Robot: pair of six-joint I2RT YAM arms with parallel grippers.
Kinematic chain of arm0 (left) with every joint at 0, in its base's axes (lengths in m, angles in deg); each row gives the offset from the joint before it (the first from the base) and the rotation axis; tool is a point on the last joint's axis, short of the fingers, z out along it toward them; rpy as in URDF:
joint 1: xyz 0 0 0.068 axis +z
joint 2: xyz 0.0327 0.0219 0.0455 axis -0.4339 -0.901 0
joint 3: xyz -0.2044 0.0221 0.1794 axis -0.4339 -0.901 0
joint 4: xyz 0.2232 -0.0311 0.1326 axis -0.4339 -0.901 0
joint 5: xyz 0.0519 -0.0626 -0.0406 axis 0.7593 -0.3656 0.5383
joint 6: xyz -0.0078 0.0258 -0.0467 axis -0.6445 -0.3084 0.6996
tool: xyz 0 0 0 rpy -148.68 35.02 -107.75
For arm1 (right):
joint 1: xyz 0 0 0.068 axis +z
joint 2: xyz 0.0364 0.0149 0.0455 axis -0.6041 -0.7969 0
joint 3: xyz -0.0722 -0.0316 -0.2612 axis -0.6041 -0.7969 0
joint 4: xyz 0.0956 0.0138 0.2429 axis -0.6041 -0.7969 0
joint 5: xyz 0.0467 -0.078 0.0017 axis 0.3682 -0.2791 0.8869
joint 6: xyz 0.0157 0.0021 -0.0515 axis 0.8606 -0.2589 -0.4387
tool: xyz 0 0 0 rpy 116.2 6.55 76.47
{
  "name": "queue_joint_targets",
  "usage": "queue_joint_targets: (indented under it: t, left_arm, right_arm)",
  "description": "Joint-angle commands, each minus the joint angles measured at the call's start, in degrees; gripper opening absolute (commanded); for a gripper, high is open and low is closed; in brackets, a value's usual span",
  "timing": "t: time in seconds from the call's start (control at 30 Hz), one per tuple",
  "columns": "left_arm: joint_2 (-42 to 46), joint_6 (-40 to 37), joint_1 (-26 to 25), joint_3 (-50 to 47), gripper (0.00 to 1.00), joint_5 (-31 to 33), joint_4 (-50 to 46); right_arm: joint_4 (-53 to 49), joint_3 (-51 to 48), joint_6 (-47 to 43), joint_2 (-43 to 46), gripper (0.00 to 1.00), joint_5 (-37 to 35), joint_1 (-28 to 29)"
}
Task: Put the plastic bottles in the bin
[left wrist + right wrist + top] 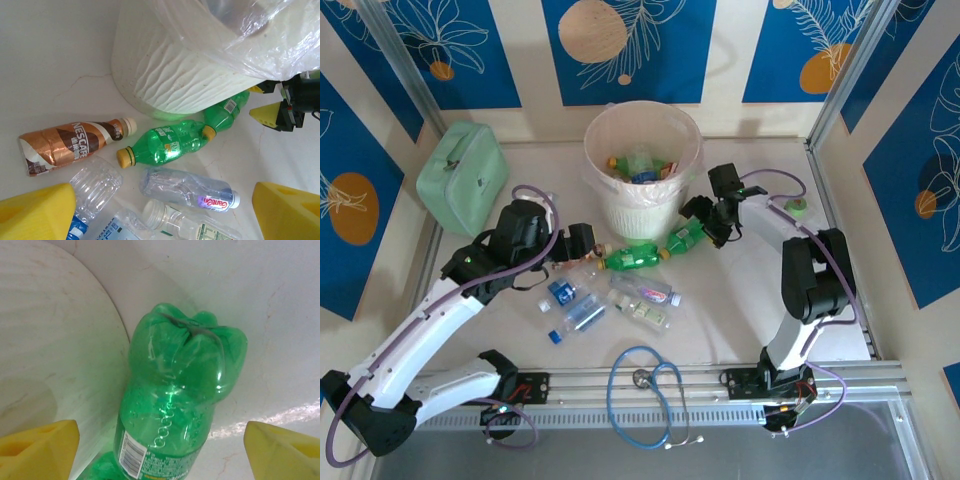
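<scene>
The cream-white bin (pixel 642 190), with bottles inside, stands at the back centre; its ribbed wall (pixel 165 75) and liner show close up. In front of it lie two green bottles (pixel 638 257) (pixel 682 240), a brown Nescafe bottle (pixel 70 145) and several clear bottles (pixel 645 292). My left gripper (pixel 160 220) hovers open over the brown Nescafe bottle, touching nothing. My right gripper (pixel 162 455) is open, its yellow fingers (pixel 40 447) standing apart on either side of a green bottle (pixel 180 390) that lies against the bin wall (pixel 50 340).
A mint-green case (pixel 465 175) sits at the back left. A blue stethoscope (pixel 645 395) lies over the near rail (pixel 740 378). A small green roll (pixel 798 207) rests by the right wall. Panels close in the table on three sides.
</scene>
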Motion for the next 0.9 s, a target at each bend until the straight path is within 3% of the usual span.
queue_joint_targets:
  t: [0.0,0.43,0.87]
  left_arm:
    - [0.19,0.62,0.27,-0.78,0.91,-1.13,1.02]
    - [0.33,0.94,0.31,-2.39,0.91,-1.48,1.68]
    - [0.41,1.01,0.26,-3.37,0.91,-1.13,1.86]
  right_arm:
    - [-1.36,1.38,1.78,-1.60,0.86,-0.43,-0.54]
    - [-3.38,1.94,2.00,-6.33,0.84,-1.29,-1.40]
    - [-4.33,-0.56,2.29,-6.61,0.74,-3.37,-1.86]
